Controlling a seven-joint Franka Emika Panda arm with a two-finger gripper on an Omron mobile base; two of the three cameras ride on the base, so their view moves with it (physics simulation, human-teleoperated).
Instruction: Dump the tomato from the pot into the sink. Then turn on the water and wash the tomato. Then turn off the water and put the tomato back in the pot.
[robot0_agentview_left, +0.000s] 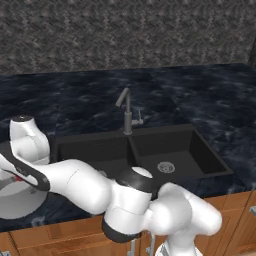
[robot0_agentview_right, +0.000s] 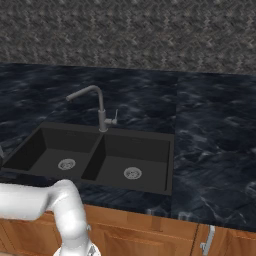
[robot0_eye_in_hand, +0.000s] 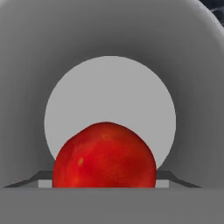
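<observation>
Currently the hand camera looks straight into the pot (robot0_eye_in_hand: 109, 39): tomato (robot0_eye_in_hand: 105, 155) is held above its pale floor, close up between the gripper (robot0_eye_in_hand: 105, 183) tips. Jaws straddle and grip it. Pot (robot0_agentview_left: 15, 200) sits on the dark counter (robot0_agentview_left: 210, 95) left of the sink (robot0_agentview_left: 190, 150). Faucet (robot0_agentview_left: 127, 112) stands behind the sink's divider, spout over the left basin. Arm (robot0_agentview_left: 75, 182) crosses the sink's front-left corner.

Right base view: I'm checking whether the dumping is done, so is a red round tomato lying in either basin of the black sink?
No: both basins of the matte black double-basin sink lie bare around their round silver drains.
</observation>
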